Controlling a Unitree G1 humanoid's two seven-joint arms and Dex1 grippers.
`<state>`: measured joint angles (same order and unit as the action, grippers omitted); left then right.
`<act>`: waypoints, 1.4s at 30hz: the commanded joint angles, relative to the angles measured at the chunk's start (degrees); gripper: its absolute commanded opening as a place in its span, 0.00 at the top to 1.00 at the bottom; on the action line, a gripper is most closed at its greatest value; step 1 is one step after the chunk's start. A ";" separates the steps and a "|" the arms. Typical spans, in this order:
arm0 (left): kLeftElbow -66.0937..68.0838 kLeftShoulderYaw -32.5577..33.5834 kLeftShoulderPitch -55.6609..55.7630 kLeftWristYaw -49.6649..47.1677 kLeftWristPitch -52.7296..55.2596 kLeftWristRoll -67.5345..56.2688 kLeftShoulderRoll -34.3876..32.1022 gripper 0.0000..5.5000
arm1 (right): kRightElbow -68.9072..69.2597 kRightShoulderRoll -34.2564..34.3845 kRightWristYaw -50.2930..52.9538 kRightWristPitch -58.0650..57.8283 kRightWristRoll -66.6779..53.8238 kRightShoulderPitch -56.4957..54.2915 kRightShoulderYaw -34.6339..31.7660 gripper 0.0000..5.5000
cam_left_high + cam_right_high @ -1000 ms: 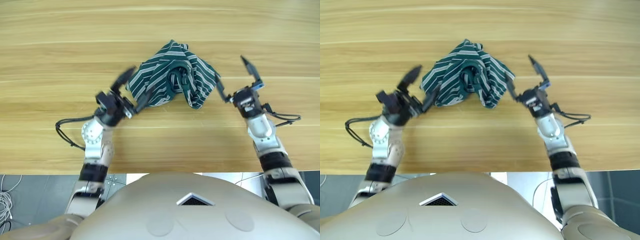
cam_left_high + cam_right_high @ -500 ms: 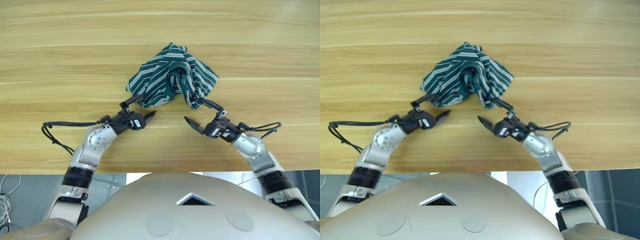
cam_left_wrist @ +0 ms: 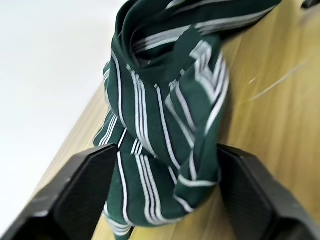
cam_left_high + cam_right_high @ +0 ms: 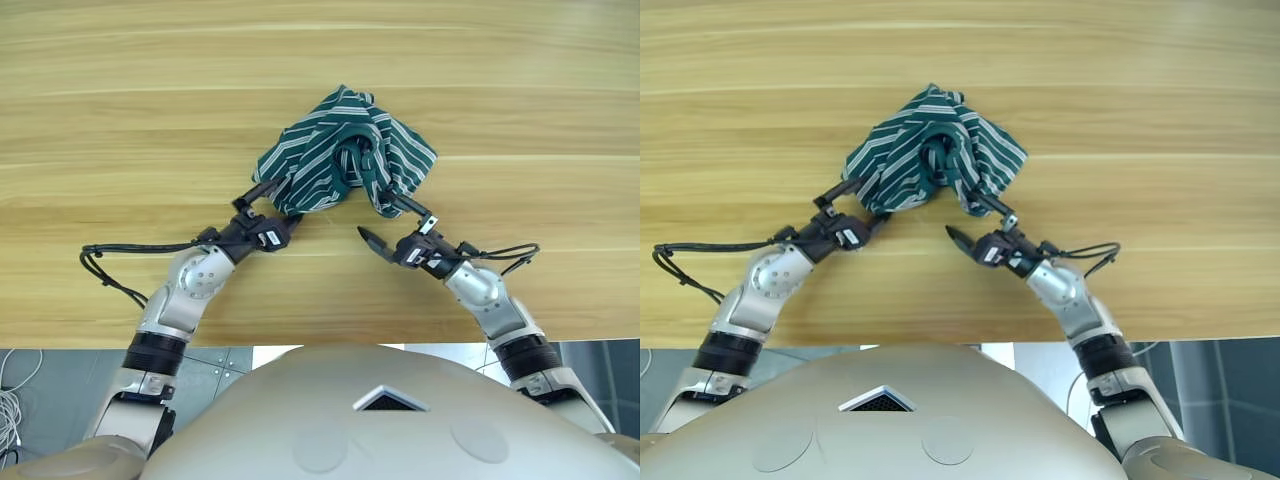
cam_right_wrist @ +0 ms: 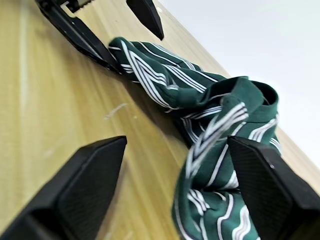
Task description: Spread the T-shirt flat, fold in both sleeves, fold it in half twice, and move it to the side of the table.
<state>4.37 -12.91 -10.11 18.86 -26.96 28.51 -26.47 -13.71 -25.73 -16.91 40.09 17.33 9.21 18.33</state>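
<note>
The T-shirt [image 4: 318, 160], dark green with white stripes, lies crumpled in a heap at the middle of the wooden table [image 4: 120, 120]. My left gripper [image 4: 276, 206] is open at the heap's near left corner. In the left wrist view, its fingers [image 3: 75, 195] stand on either side of a hanging fold of the T-shirt [image 3: 170, 115]. My right gripper [image 4: 390, 221] is open low over the table at the heap's near right edge. In the right wrist view, the T-shirt [image 5: 220, 115] lies just ahead of its fingers [image 5: 85, 185].
A black cable [image 4: 110, 262] loops on the table beside my left forearm, and another [image 4: 515, 255] trails from my right wrist. The table's near edge [image 4: 320, 338] runs beneath both forearms. Bare wood surrounds the heap on all sides.
Both arms have dropped low and closed in on the shirt. The left gripper now straddles its near left corner. The right gripper has slid left and back to its near right edge.
</note>
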 commanded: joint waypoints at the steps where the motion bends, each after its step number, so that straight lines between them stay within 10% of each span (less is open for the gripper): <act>1: 1.64 -0.49 0.48 -0.68 1.92 1.38 -1.36 0.48 | -1.70 -0.27 0.73 -0.89 1.23 -0.46 -0.64 0.31; 6: 2.18 -1.24 0.85 -0.85 2.08 2.01 -2.33 0.63 | -3.19 -0.01 1.36 -1.14 2.45 -0.77 0.10 0.31; 21: 2.15 -3.31 0.60 -2.14 2.36 1.95 -3.27 1.00 | -11.67 -0.26 4.42 -2.16 2.40 -5.50 -2.27 0.80; 34: 2.35 -0.51 1.84 -6.60 2.59 -0.77 -2.45 1.00 | -9.45 -1.60 6.41 -0.96 3.29 -4.39 -3.70 1.00; 42: 2.33 5.83 3.58 -1.70 -13.61 -29.56 -0.56 1.00 | -2.87 -1.84 4.01 2.86 -19.09 -5.76 -15.04 1.00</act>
<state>8.03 -8.39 -6.83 13.60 -36.26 8.33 -27.36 -19.79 -27.48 -10.38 42.13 6.85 4.52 6.63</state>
